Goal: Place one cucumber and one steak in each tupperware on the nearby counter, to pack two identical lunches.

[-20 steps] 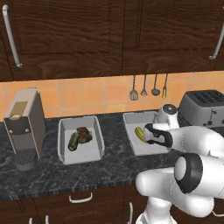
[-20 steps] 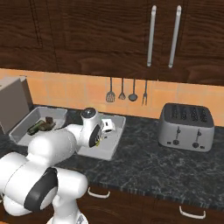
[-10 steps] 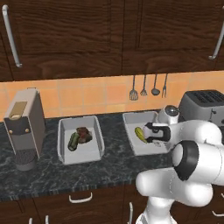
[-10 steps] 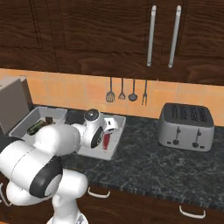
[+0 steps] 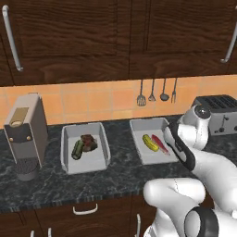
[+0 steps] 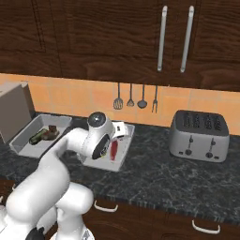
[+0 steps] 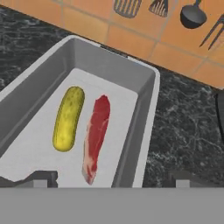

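A: Pulled back since half a second ago: gripper (image 7: pixel 114 178) up and off the right tupperware (image 5: pixel 139 132), red steak (image 5: pixel 160 144) no longer at the fingers, now lying flat on the tray floor.

B: Released, then?

A: Yes. Fingertips (image 7: pixel 41 178) spread wide in the hand view, nothing between them, hovering above the tray's near end.

B: Left to right along the counter (image 5: pixel 115 178)?

A: Starts with a beige coffee machine (image 5: pixel 25 132) at the far left. Then comes the left tupperware (image 5: pixel 69 163), holding the dark green cucumber (image 5: pixel 77 149), with the brown steak (image 5: pixel 89 142) touching it at 2 o'clock.

B: And after that?

A: Moves on to the right tupperware, near the first but not touching it. Holds the yellow-green cucumber (image 5: pixel 149 142), with the red steak just beside it at 3 o'clock, both lengthwise, a thin strip of tray floor between them in the hand view. Has hanging utensils (image 5: pixel 152 92) on the tiled wall at 12 o'clock. Ends with the silver toaster (image 5: pixel 217 115), at 2 o'clock from that tray.
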